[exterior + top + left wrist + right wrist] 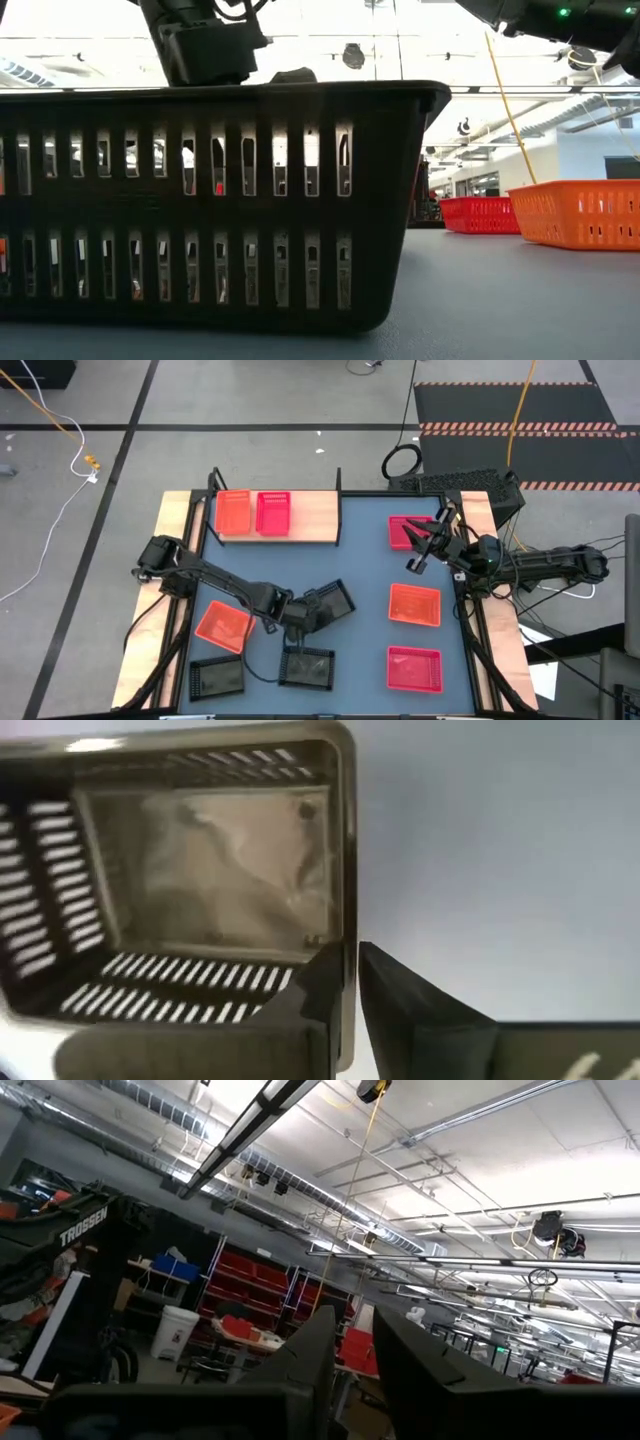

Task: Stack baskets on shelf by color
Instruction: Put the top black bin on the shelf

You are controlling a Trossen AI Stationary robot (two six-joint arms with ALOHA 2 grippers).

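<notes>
The pale wooden shelf (pixel 315 520) stands at the table's far left and carries an orange basket (pixel 233 513) and a pink basket (pixel 273 513) side by side. My left gripper (pixel 308 610) (pixel 350 995) is at the table's middle, shut on a black basket (pixel 336 599) (pixel 200 870). Two more black baskets (pixel 217 677) (pixel 307 668) rest on their bottoms at the near edge. My right gripper (pixel 420 550) (pixel 352 1342) hovers over a pink basket (pixel 400 530) at the far right, tipped up toward the ceiling, its fingers a narrow gap apart and holding nothing. My left gripper holds the black basket by one wall, near a corner of the rim (pixel 346 935). One finger (pixel 315 990) is inside the basket and the other finger (pixel 410 1005) outside, coming from above. The basket sits open side up; whether it is clear of the table does not show.
Loose on the blue-grey table (pixel 365 575) lie an orange basket (pixel 223 625) at the left, another orange basket (pixel 414 604) at the right and a pink one (pixel 414 668) nearer. The near black basket (pixel 200 200) fills the low view. Bare shelf board lies right of the pink basket.
</notes>
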